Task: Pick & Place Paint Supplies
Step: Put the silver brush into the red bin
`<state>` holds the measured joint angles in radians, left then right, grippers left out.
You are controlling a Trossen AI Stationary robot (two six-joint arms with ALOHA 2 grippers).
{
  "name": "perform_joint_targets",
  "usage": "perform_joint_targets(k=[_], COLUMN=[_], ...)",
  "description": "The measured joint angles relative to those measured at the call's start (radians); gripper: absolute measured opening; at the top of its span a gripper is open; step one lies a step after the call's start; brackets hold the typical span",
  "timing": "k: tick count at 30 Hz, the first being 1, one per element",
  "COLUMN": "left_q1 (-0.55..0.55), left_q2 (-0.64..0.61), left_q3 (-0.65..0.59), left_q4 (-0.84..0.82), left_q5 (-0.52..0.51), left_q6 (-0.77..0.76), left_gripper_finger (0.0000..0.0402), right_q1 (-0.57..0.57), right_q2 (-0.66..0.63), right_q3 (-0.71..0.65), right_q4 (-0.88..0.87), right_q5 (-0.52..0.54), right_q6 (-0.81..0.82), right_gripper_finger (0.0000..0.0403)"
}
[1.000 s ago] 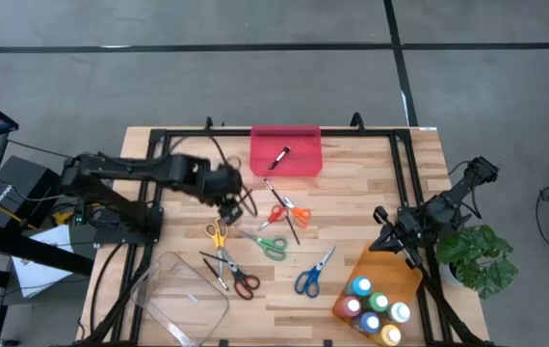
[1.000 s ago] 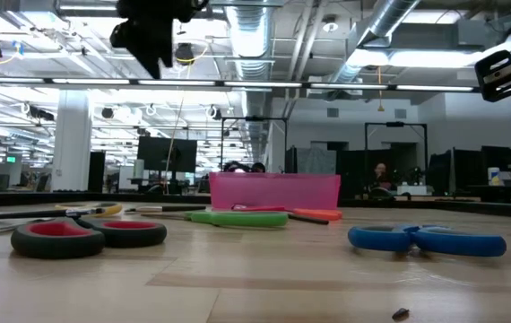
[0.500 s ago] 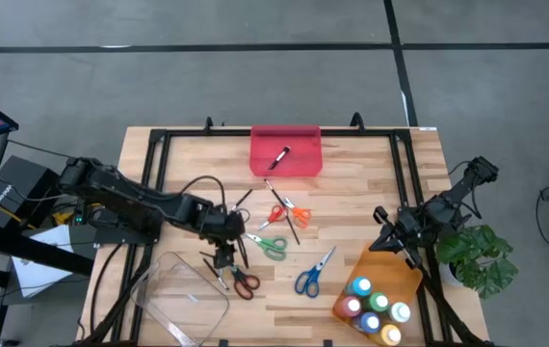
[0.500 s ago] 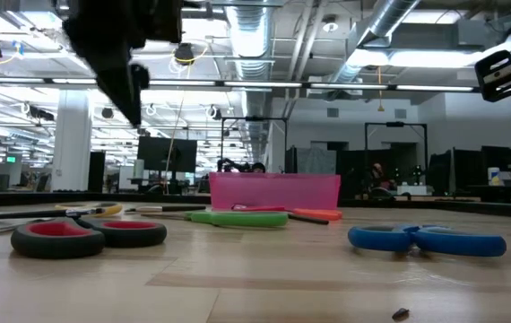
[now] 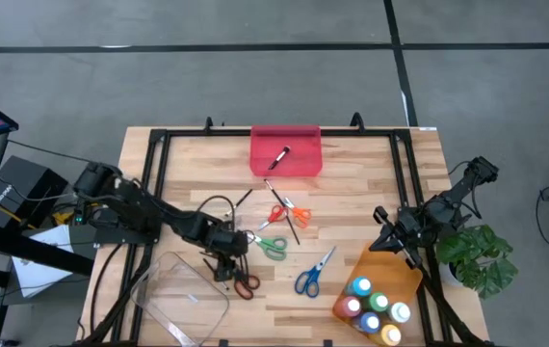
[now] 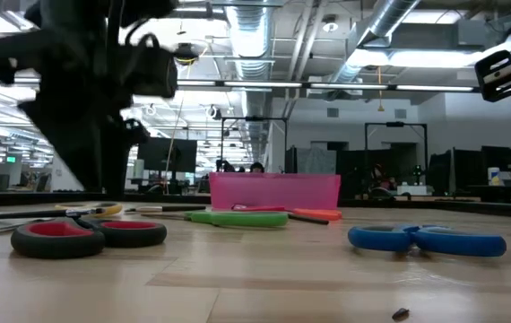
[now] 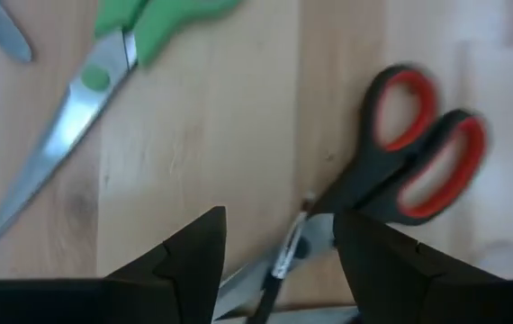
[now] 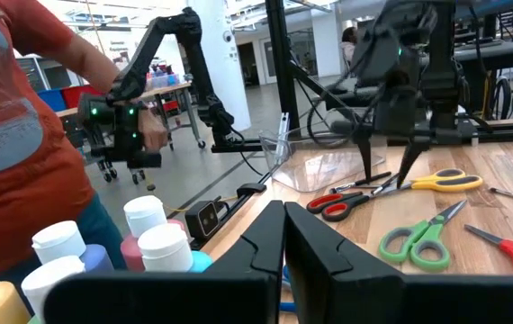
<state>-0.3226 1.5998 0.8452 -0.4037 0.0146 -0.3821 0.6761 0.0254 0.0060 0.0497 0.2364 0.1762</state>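
My left gripper (image 7: pixel 279 261) is open and points steeply down, low over the table's near left. Its fingers stand on either side of a thin dark brush stick (image 7: pixel 283 256) and the blades of the red-handled scissors (image 7: pixel 414 162); the right wrist view shows the tips (image 8: pixel 387 175) close above the wood. Whether they touch, I cannot tell. Green scissors (image 5: pixel 271 247), orange scissors (image 5: pixel 291 213) and blue scissors (image 5: pixel 311 275) lie flat mid-table. Another brush (image 5: pixel 280 157) lies in the red tray (image 5: pixel 285 169). My right gripper (image 8: pixel 283 236) is shut at the right edge.
Paint bottles (image 5: pixel 376 304) stand in an orange tray (image 5: pixel 390 265) at the near right. A clear tray (image 5: pixel 173 299) sits at the near left, close to my left arm. Yellow scissors (image 8: pixel 445 182) lie behind the left gripper. A person in a red shirt (image 8: pixel 22 135) stands by the table's near side.
My left gripper has come down and toward the table's near edge, from above the yellow scissors to just over the red-handled scissors' blades and the brush stick. It has rolled and tipped steeper on the way. Nothing on the table has moved.
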Motion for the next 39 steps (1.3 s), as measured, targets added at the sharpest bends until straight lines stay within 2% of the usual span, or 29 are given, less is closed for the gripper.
perform_joint_targets(k=[4, 10, 15, 19, 26, 39], left_q1=[0.000, 0.002, -0.002, -0.002, -0.002, 0.004], left_q2=[0.049, 0.045, 0.048, 0.053, 0.056, 0.093], left_q3=[0.000, 0.001, 0.002, 0.002, 0.000, -0.001], left_q4=[0.014, 0.018, 0.034, 0.049, 0.051, 0.089], left_q5=[-0.002, -0.033, 0.021, 0.025, 0.075, 0.121], left_q6=[-0.013, -0.013, 0.007, 0.010, 0.019, 0.014], left_gripper_finger=[0.0202, 0.0202, 0.0190, 0.0176, 0.0170, 0.0112], right_q1=[0.000, 0.000, 0.000, 0.000, 0.000, 0.000], right_q2=[0.000, 0.000, 0.000, 0.000, 0.000, 0.000], right_q3=[0.000, 0.000, 0.000, 0.000, 0.000, 0.000], right_q4=[0.000, 0.000, 0.000, 0.000, 0.000, 0.000], right_q5=[0.000, 0.000, 0.000, 0.000, 0.000, 0.000], right_q6=[0.000, 0.000, 0.000, 0.000, 0.000, 0.000], right_gripper_finger=[0.0008, 0.0008, 0.0008, 0.0008, 0.0008, 0.0008])
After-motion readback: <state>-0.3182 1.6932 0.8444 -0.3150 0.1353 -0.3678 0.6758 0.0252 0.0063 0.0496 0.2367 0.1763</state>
